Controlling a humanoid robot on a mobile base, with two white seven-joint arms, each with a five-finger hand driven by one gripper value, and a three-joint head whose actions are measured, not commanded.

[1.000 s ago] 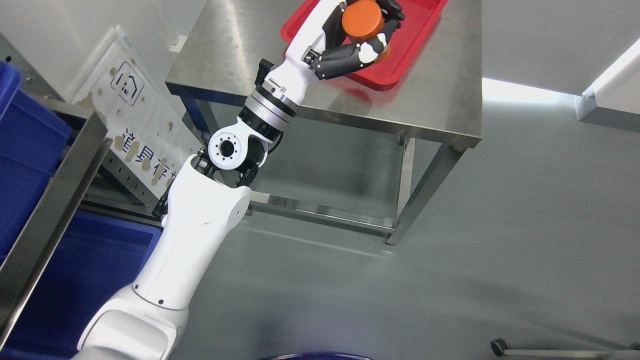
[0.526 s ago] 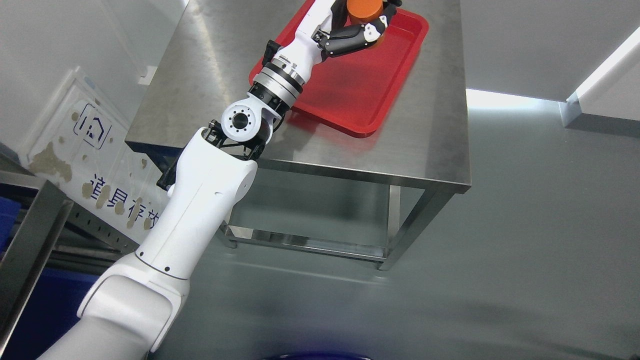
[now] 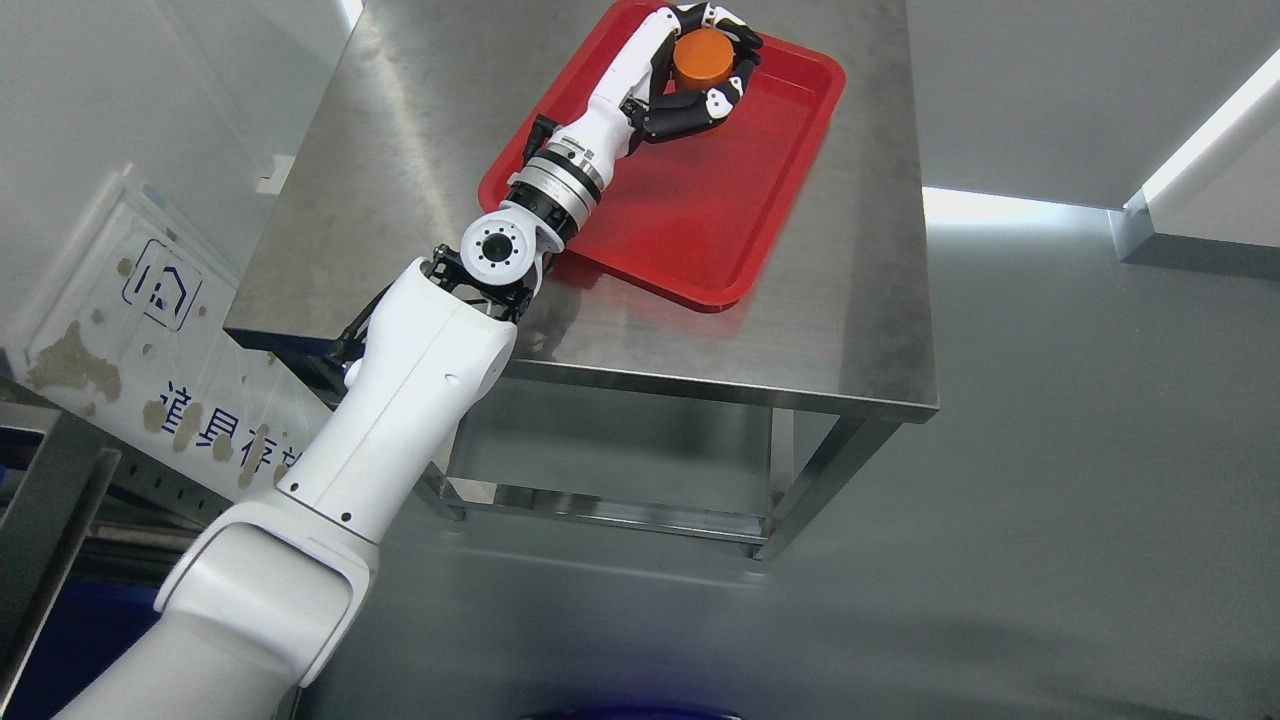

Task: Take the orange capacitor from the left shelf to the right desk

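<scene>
In the head view, the orange capacitor (image 3: 700, 58) — a smooth, round-topped cylinder — is gripped by the curled black-and-white fingers (image 3: 690, 112) of the left hand (image 3: 692, 72) over the glossy red tray (image 3: 700, 215), which is set on the brushed-steel desk (image 3: 860, 300).

The left arm enters from the lower left and extends up across the steel worktop (image 3: 400, 180) to the far end of a red tray (image 3: 700, 220). The left hand (image 3: 695, 75) is over the tray's far portion, its dark fingers (image 3: 690, 108) curled around an orange capacitor (image 3: 701, 58), flat top facing the camera. The tray lies on the worktop toward its far right part. A white signboard (image 3: 130, 330) with blue characters leans at left. Grey floor (image 3: 1050, 480) fills the right side.
</scene>
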